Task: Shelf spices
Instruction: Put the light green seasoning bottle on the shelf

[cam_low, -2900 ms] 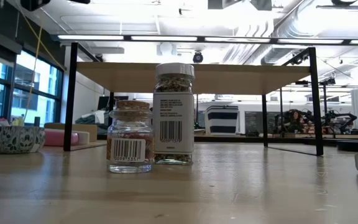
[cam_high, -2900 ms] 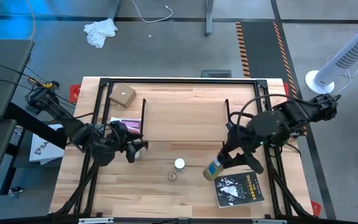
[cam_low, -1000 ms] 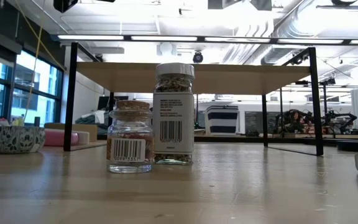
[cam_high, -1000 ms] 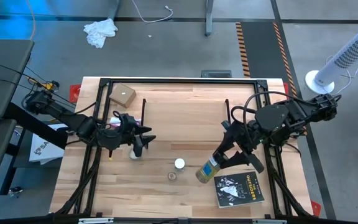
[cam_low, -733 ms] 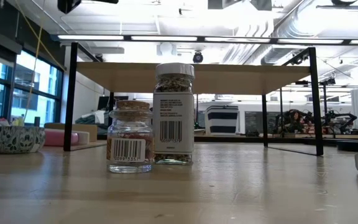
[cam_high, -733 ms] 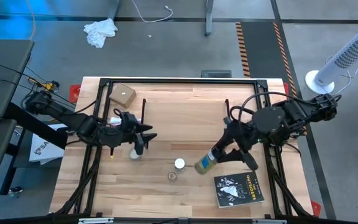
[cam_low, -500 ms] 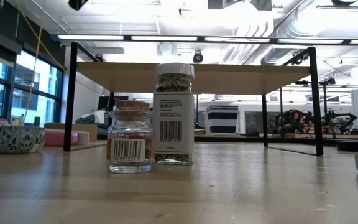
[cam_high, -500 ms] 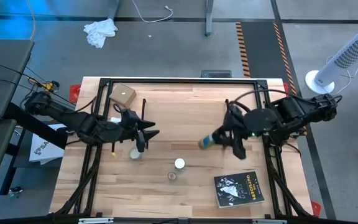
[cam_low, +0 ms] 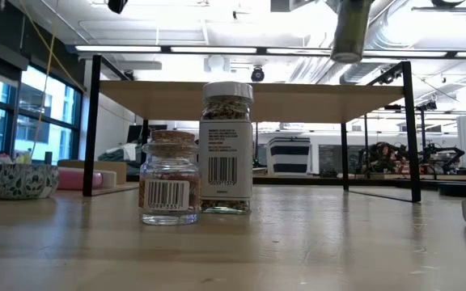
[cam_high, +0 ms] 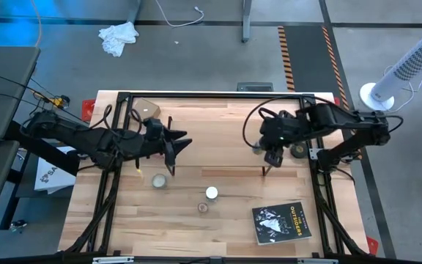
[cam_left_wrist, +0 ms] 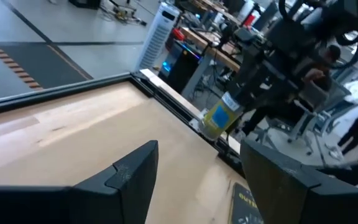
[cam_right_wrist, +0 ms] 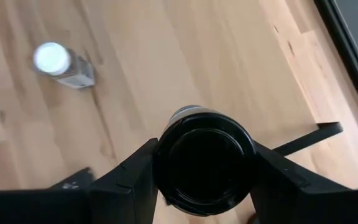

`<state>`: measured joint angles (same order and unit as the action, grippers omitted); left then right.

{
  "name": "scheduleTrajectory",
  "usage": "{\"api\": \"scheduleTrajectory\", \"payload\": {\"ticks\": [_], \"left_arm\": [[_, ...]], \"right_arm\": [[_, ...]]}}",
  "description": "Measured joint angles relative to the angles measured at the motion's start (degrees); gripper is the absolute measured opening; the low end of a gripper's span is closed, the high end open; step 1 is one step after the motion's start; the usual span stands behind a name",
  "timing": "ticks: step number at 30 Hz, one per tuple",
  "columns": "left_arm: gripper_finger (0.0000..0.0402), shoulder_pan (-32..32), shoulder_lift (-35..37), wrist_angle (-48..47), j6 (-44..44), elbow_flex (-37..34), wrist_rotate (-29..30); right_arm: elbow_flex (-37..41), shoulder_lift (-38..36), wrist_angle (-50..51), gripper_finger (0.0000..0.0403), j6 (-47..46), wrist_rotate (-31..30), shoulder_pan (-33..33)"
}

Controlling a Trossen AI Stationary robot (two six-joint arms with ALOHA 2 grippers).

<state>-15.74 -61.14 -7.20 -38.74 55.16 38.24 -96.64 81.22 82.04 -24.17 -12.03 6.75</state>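
Note:
The shelf [cam_high: 218, 143] stands mid-table on thin black legs; its wood top [cam_low: 249, 99] shows edge-on in the low view. My right gripper [cam_right_wrist: 204, 163] is over the shelf's right end, shut on the black-capped jar [cam_right_wrist: 204, 158] with a yellow label [cam_left_wrist: 219, 118]. The white-capped jar [cam_high: 211, 193] and the small cork-topped glass jar [cam_high: 203, 207] stand upright on the table in front of the shelf. My left gripper [cam_high: 177, 150] hovers open over the shelf's left end, touching nothing. My right gripper pinches the black-capped jar between its two fingers [cam_right_wrist: 132, 180], one on each side of the body just below the cap [cam_right_wrist: 204, 149]. The fingers come from above, pointing down. The jar hangs upright, its base [cam_low: 350, 36] lifted clear above the shelf top.
A dark book [cam_high: 282, 222] lies at the near right, a small box [cam_high: 145, 111] at the far left, a patterned bowl [cam_low: 21, 179] by the shelf's left leg. A black frame [cam_high: 211, 96] borders the table.
My right gripper has carried the black-capped jar from beside the book toward the far edge and down over the shelf's right end; the jar has turned from tilted to upright. My left gripper has drifted toward the far edge and right, staying open.

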Motion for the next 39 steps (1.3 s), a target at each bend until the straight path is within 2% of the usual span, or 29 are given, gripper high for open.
{"api": "scheduleTrajectory", "payload": {"ticks": [12,28,33,39], "left_arm": [[0.0225,3.84,0.00,-0.12,-0.88,0.00,-0.11],[0.0225,4.17,0.00,-1.32,0.00,0.00,-2.43],[0.0225,4.15,0.00,-2.29,0.94,0.00,-3.61],[0.0225,4.15,0.00,-2.23,1.88,0.00,-4.05]], "right_arm": [[0.00,5.05,-0.42,0.0184,3.60,-1.34,-1.27],[0.00,5.41,1.43,0.0184,6.02,-1.30,-5.49],[4.95,5.36,0.83,0.0184,4.66,0.35,-6.77],[8.79,4.99,-5.90,0.0184,3.71,1.50,-6.28]]}}
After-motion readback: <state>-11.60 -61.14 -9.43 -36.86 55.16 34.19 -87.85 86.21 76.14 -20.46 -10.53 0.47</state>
